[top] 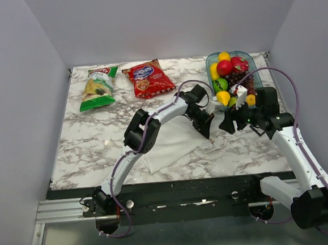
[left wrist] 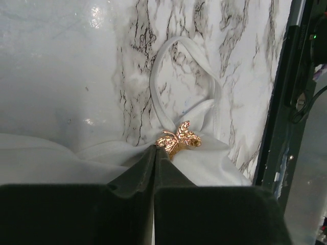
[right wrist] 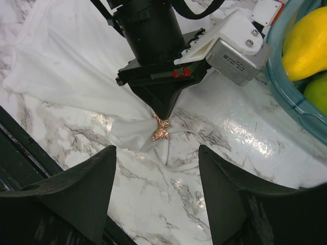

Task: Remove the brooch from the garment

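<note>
Brooch touches the tips of left pincer, clamped on garment; right pincer, wide open, should pinch metal only.

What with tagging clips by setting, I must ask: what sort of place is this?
Probably a robot lab test cell, not a home: a marble-look table boxed in by plain grey walls, arms bolted to a metal rail, and staged props like snack bags and a fruit bowl.

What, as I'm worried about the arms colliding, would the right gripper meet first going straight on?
Probably the left gripper, shut on the garment, straight ahead of the open right gripper; the brooch is at the left gripper's tips. Depth is unclear.
</note>
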Controlling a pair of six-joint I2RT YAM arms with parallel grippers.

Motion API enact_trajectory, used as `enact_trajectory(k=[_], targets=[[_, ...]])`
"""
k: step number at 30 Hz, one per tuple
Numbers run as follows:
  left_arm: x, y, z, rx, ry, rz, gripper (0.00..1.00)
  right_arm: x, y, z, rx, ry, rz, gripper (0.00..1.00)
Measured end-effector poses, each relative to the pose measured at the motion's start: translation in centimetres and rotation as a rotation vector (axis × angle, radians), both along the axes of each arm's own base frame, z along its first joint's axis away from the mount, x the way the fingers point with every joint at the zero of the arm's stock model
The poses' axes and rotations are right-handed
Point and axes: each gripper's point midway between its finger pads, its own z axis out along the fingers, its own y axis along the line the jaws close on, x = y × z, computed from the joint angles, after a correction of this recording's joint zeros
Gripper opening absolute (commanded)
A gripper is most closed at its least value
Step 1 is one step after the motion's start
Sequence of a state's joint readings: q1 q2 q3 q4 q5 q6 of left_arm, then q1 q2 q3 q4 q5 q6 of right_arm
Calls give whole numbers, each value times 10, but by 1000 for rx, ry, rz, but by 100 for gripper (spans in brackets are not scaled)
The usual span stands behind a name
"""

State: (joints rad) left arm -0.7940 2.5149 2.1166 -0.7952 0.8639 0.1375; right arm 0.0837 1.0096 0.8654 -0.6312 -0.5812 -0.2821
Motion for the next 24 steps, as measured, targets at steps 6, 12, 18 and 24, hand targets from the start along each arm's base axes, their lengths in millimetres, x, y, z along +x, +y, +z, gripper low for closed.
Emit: enact_trajectory(k=[6, 12, 18, 24], targets=[[3, 5, -1, 0, 12, 9, 0, 2, 0, 3, -9, -11, 13, 73], [14, 26, 14, -19, 44, 51, 0, 5, 3, -11, -11, 32, 48, 72], [36, 58, 70, -105, 13, 142, 2, 13, 9, -33, 10, 142, 66, 60], [31, 96, 92, -125, -13, 191, 3, 16, 11, -70, 21, 310, 56, 50]])
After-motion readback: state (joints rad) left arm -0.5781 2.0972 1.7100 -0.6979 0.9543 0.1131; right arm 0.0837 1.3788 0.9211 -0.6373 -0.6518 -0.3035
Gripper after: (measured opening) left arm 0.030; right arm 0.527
